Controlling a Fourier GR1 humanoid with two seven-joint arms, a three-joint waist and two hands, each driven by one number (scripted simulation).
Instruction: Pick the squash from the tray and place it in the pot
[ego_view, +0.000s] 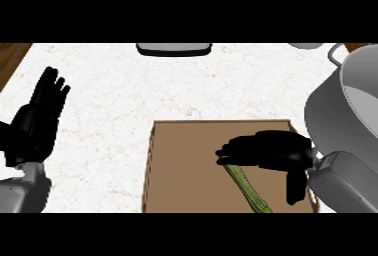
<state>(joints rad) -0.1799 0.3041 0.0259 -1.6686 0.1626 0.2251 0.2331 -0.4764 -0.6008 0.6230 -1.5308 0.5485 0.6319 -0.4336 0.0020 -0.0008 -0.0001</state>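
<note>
Your left hand (40, 112) rests open at the left edge, fingers up, well apart from the tray (184, 165). On the tray lies the squash (247, 190), thin and pale green, its long axis running from upper left to lower right. Your right hand (269, 150) reaches over its upper end; whether it already holds, I cannot tell. The pot (343, 115) stands just right of the tray.

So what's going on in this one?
The robot's right hand is down over the brown tray, fingers over the upper end of a long green squash that lies on it. The grey pot stands just right of the tray, nothing placed in it yet. The left hand rests open at the left edge.
</note>
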